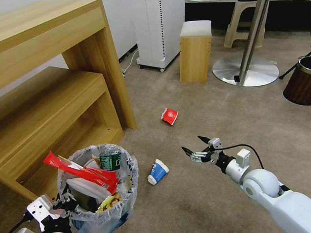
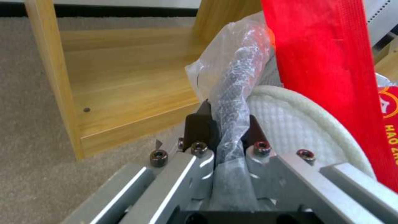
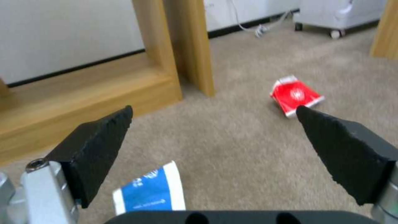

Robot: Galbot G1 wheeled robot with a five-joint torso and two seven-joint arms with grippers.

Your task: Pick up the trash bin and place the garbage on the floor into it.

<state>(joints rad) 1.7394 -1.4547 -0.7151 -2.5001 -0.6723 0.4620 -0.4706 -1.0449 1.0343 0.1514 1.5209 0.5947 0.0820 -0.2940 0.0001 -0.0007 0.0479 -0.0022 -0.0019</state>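
On the beige short-pile carpet floor (image 1: 204,212), two pieces of garbage are left: a blue-and-white paper cup (image 1: 157,171) lying on its side, and a crushed red paper cup (image 1: 169,116) farther off toward the wooden shelf unit (image 1: 42,112).

My right claw (image 1: 195,147) hangs wide, holding nothing. Blue cup sits near, to its left and slightly toward me; in the right wrist view it lies low between my spread fingers (image 3: 99,146). Its long axis runs slantwise, open mouth away from the bin. Red cup is well beyond.

My left claw (image 1: 64,203) is clamped on the rim of the small round trash bin with crinkly whitish bag (image 1: 101,218), pinching plastic. Bin is already stuffed.

Judgement: right arm is nearer; blue cup first.
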